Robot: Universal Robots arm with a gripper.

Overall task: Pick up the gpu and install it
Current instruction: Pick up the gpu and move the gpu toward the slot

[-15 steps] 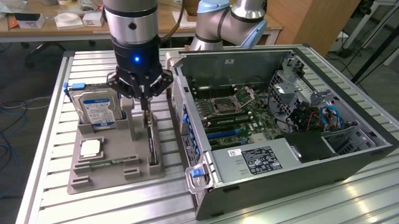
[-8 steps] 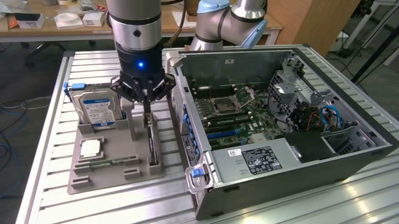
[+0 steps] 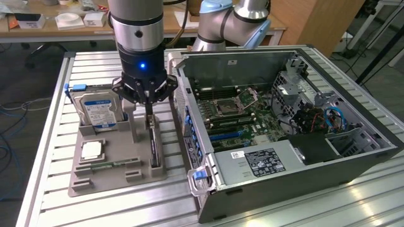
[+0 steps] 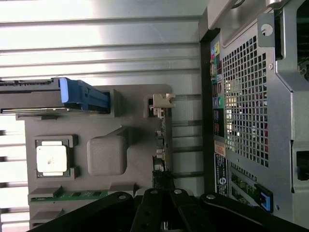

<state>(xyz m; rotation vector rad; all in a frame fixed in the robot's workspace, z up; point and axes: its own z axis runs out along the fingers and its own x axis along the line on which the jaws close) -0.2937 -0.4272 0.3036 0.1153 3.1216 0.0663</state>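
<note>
The gpu [image 3: 154, 144] stands on edge in a slot at the side of the grey holder [image 3: 113, 178] nearest the computer case. It is a thin black card. In the wrist view the gpu [image 4: 162, 140] shows edge-on, with its silvery bracket [image 4: 162, 101] at the far end. My gripper [image 3: 148, 111] hangs straight down over the card, its fingers shut on nothing. The gripper [image 4: 161, 193] overlaps the card at the near end in the wrist view. The card still sits in its slot.
The holder also carries a silver hard drive [image 3: 98, 112] with a blue label, a square processor [image 3: 92, 150] and a green memory stick [image 3: 113, 165]. The open computer case [image 3: 284, 123] lies close beside the holder on the exterior view's right, motherboard [image 3: 240, 118] exposed. Slatted metal table [image 3: 50, 142] underneath.
</note>
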